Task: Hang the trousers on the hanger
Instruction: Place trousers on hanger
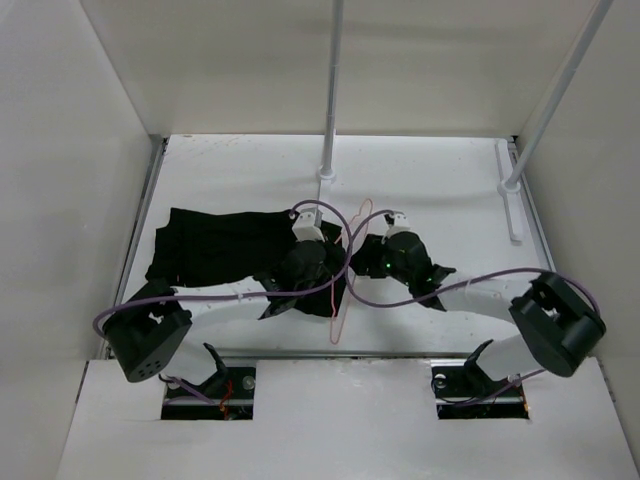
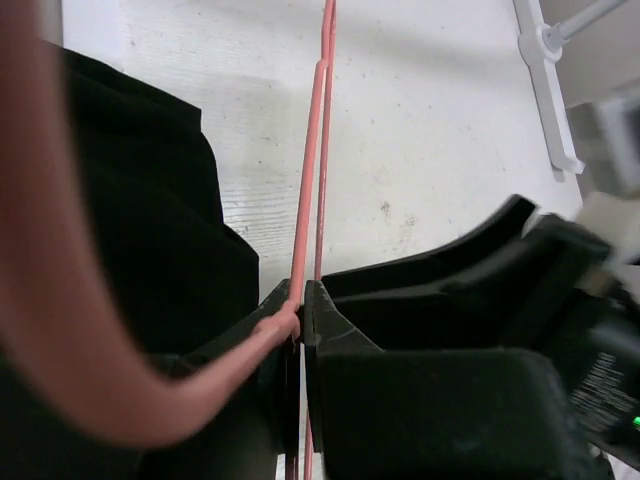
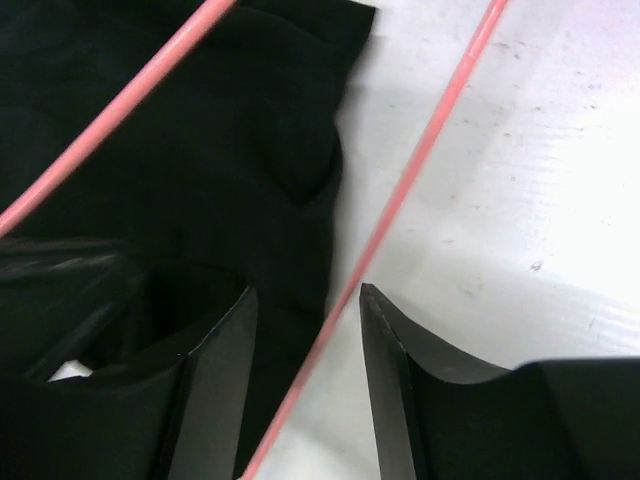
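My left gripper [image 2: 300,335] pinches the hanger [image 2: 308,180]; the right gripper [image 3: 305,300] stands wide over its rod, gripping nothing. That thin rod could twist loose and snag the trousers [image 3: 190,170].

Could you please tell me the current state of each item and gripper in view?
left gripper: shut on the hanger.
right gripper: open, one hanger rod between its fingers.
hanger: held by the left gripper only.
trousers: lying on the table, ungripped.
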Action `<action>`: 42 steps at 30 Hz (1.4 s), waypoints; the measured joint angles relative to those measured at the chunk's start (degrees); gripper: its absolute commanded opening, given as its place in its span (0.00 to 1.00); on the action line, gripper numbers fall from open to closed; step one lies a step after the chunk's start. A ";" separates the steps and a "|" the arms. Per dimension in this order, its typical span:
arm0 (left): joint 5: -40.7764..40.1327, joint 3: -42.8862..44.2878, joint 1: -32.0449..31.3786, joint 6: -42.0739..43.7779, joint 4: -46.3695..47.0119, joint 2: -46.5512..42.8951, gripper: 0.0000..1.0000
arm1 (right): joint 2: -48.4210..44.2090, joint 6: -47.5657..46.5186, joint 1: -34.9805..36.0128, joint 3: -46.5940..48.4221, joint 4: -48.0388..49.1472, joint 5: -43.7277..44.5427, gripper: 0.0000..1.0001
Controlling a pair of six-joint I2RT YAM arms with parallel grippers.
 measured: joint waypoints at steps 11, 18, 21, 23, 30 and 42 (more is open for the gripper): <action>0.11 0.00 0.28 -0.66 2.23 1.73 0.06 | -17.09 -1.88 0.07 0.85 -5.81 1.90 0.47; 0.11 -0.11 0.66 -1.68 3.32 1.90 0.06 | -6.86 -2.16 0.44 1.36 -6.12 0.35 0.51; 0.17 -0.31 1.05 -2.23 3.65 1.92 0.06 | -3.78 -2.27 0.44 1.36 -3.58 -0.98 0.61; 0.31 -0.31 1.36 -2.45 3.91 1.95 0.06 | -1.03 -2.32 0.44 1.40 -1.42 -1.73 0.62; 0.61 -0.98 1.90 -3.15 5.14 3.10 0.06 | 7.98 -1.77 0.35 1.68 4.15 -4.00 0.56; 1.84 -1.25 2.51 -4.07 8.20 5.55 0.06 | -9.70 -1.55 0.46 0.26 -4.24 3.43 0.55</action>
